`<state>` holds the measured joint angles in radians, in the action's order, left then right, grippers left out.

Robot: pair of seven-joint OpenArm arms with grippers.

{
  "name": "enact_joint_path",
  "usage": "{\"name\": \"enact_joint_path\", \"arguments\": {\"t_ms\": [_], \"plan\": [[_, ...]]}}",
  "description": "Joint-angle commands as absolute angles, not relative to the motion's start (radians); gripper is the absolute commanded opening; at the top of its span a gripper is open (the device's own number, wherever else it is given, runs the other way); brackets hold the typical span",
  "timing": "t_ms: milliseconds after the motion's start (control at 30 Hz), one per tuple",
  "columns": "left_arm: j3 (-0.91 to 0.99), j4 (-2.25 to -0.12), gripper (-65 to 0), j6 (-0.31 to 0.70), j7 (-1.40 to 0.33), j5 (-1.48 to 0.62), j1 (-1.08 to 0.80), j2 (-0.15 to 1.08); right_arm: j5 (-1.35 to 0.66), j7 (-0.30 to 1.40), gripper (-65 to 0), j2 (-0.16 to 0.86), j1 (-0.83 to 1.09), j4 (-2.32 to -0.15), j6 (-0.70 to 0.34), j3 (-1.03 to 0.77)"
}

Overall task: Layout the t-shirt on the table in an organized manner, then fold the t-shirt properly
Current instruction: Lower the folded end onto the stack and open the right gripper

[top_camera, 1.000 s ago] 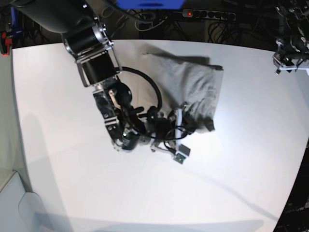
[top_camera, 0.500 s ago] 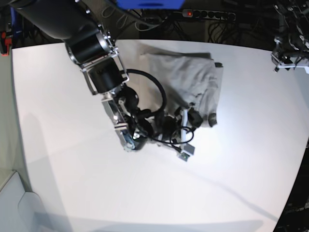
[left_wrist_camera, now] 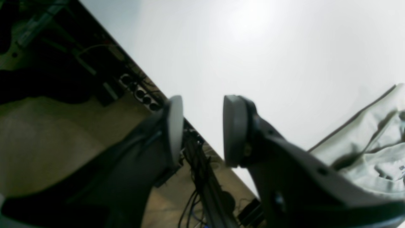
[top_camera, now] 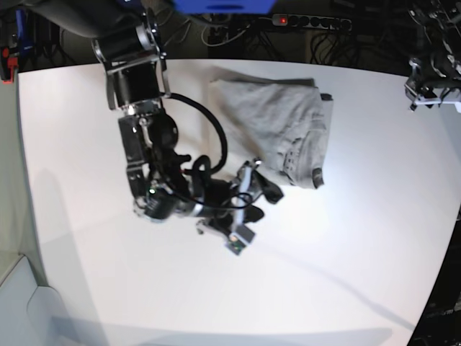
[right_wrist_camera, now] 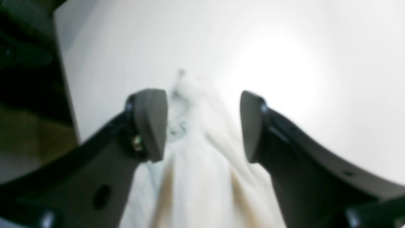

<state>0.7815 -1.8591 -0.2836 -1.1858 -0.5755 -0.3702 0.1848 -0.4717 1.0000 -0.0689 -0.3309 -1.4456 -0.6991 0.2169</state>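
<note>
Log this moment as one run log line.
right gripper: open, empty, in the air beside t-shirt | left gripper: open, empty, at table edge | shirt: folded

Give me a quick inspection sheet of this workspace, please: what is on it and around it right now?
Surface: white table, smooth, with a bright glare patch.
Job's things: grey-beige t-shirt lies folded over on itself near the far edge, wrinkled at its near end.
Clutter: nothing seen on the table besides the shirt.
Grippers: right gripper is open, its jaws empty above the table by the shirt's near end; left gripper is parted and empty, above the table's far edge.
Cables: a black cable loops off the right arm.
Surroundings: power strip with a red light and tangled wires behind the table.
</note>
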Motion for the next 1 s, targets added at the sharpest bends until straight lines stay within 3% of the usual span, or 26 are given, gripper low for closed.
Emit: {"name": "enact_joint_path", "arguments": {"t_ms": [0,133,467,733,967], "plan": [[0.786,-1.879,-44.6,-0.274,-1.179,-0.579,-0.366,0.200,-0.498,0.993,-41.0,-0.068,-0.334,-1.494,-0.698,0.191],[0.783,-1.877,-44.6,-0.274,-1.179,-0.579,-0.352,0.200,-0.498,1.059,-65.0,-0.051,-0.226,-1.580,-0.698,0.044],[0.702,-1.880,-44.6,-0.274,-1.179,-0.579,-0.332,0.200,-0.674,1.089,-65.0,-0.050,-0.024,-1.684,-0.698,-0.030],[0.708,-1.880,-44.6,-0.274,-1.179,-0.579,-0.355,0.186,-0.671,1.056,-65.0,-0.051,-0.125,-1.409,-0.698,-0.024],[0.708,-1.880,-44.6,-0.274,-1.179,-0.579,-0.378,0.180,-0.670,0.918,-65.0,-0.035,-0.194,-1.259,-0.698,0.145]]}}
